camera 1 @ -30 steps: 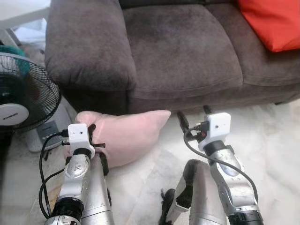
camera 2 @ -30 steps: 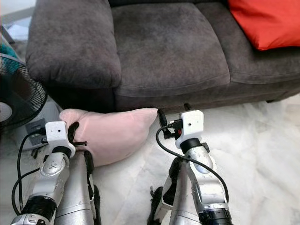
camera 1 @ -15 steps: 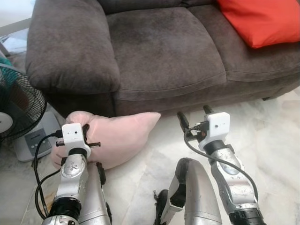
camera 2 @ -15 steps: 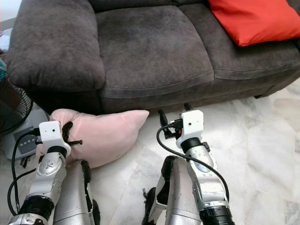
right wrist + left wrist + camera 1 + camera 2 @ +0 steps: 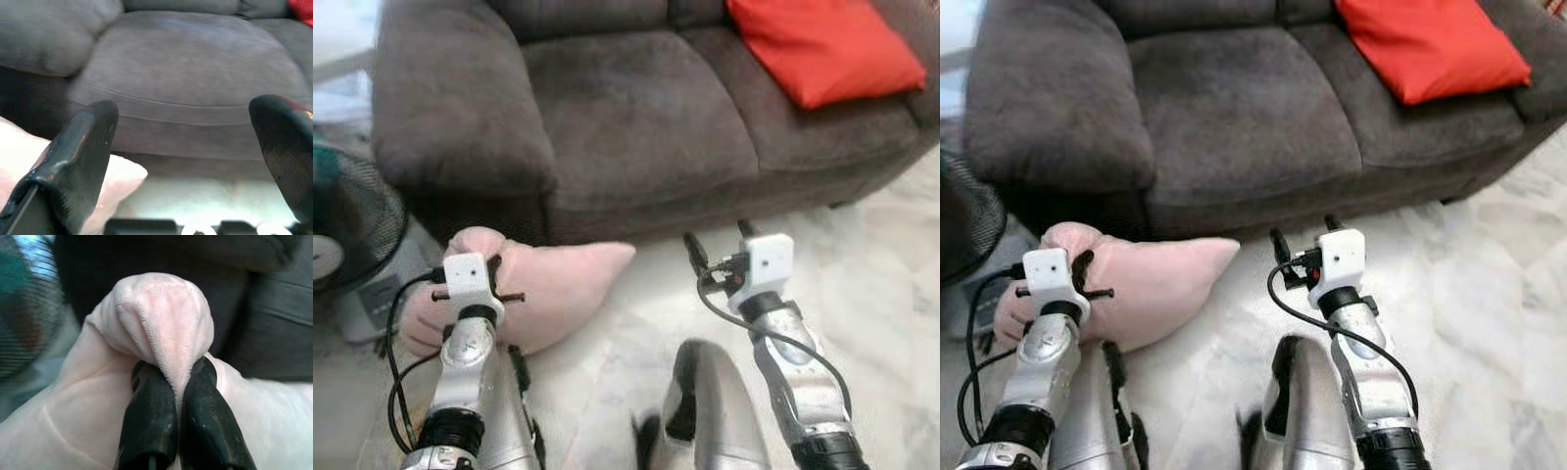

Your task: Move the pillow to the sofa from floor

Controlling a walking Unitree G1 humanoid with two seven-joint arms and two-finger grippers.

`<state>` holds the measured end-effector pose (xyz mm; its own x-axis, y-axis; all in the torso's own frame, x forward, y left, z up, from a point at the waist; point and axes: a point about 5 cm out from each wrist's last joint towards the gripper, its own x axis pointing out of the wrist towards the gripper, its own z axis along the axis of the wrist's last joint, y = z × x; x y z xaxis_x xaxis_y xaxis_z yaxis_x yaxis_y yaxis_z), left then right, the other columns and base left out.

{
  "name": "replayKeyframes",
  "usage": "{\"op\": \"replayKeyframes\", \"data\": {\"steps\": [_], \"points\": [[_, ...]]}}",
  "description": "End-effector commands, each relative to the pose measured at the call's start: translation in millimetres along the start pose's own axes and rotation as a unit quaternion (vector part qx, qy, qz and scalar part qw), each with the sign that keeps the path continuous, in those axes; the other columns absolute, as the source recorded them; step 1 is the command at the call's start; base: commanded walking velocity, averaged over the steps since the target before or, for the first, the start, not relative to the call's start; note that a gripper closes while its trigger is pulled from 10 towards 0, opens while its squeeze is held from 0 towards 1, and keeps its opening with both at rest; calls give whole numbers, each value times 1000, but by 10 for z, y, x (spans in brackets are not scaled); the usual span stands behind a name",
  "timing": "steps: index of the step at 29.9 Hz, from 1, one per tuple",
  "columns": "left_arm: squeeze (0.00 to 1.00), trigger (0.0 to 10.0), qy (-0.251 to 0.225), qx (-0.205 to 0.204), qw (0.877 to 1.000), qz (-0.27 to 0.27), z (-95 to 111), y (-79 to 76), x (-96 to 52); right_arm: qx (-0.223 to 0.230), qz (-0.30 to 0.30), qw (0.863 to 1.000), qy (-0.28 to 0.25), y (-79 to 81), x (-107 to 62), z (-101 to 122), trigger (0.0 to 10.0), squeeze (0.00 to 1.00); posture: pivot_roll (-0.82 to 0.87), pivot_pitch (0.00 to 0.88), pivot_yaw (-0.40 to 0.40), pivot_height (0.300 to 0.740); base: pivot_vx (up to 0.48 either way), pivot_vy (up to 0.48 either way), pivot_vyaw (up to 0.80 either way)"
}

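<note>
Pink plush pillow is held up off the pale marble floor, right at the foot of the dark grey sofa, below the sofa's left armrest. One pillow corner points toward the middle of the floor; the rest bulges up by our left arm.

Our left claw is pinching the pillow: in the left wrist view both black fingers are pressed together w/ a fold of the pink fabric caught between them, the fabric puffed up in a rounded lump just past the tips. In the head views the left wrist camera block sits over the pillow's upper left part.

Our right claw is spread wide and holds nothing. It hovers over the floor just in front of the sofa's base, near the pillow's pointed corner but apart from it. Right wrist view shows the seat cushion between the two fingers.

An orange-red cushion rests on the sofa's right seat. A standing fan is at the left, beside the armrest. Frames are a bit blurred.
</note>
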<state>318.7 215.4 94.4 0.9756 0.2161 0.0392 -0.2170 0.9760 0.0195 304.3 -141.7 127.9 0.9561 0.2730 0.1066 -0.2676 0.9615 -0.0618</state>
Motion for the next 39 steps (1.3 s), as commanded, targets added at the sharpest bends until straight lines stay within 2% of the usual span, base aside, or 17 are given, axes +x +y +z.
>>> {"op": "replayKeyframes", "data": {"steps": [1, 10, 15, 17, 19, 22, 27, 32, 35, 39], "points": [[0, 10000, -31, -6, 999, 3, 123, -18, 25, -2, -4, 1000, 15, -27, -53, -70, 10000, 0, 148, 158, -82, 480, 0, 0, 0], [0, 10000, -58, -5, 998, -26, 184, -80, -34, -8, -8, 1000, 20, -78, -59, -77, 10000, 0, 140, 166, -88, 480, 0, 0, 0], [0, 10000, -86, 21, 994, -60, 294, -156, -71, -9, -10, 1000, 21, -93, -67, -84, 10000, 0, 141, 167, -88, 480, 0, 0, 0], [0, 10000, -109, 32, 989, -92, 404, -238, -133, -8, -11, 1000, 22, -99, -71, -89, 10000, 0, 146, 169, -89, 480, 0, 0, 0], [0, 10000, -112, 35, 988, -102, 429, -263, -161, -8, -12, 1000, 22, -100, -71, -90, 10000, 0, 150, 169, -88, 480, 0, 0, 0], [0, 10000, -106, 47, 985, -131, 441, -294, -306, -7, -13, 1000, 23, -103, -62, -97, 10000, 0, 156, 167, -86, 480, 0, 0, 0], [0, 10000, -117, 51, 983, -134, 545, -273, -398, -4, -18, 1000, 20, -136, -50, -82, 10000, 0, 163, 159, -86, 480, 0, 0, 0], [0, 10000, -136, 52, 980, -134, 692, -311, -426, 16, -32, 999, 15, -165, -51, -71, 10000, 0, 166, 142, -87, 480, 0, 0, 0], [0, 10000, -127, 56, 982, -126, 636, -341, -423, 34, -50, 998, 6, -167, -60, -51, 10000, 0, 157, 128, -84, 480, 0, 0, 0], [0, 10000, -127, 47, 985, -110, 637, -366, -419, 36, -60, 997, -9, -171, -89, 4, 10000, 0, 149, 113, -72, 480, 0, 0, 0]]}}
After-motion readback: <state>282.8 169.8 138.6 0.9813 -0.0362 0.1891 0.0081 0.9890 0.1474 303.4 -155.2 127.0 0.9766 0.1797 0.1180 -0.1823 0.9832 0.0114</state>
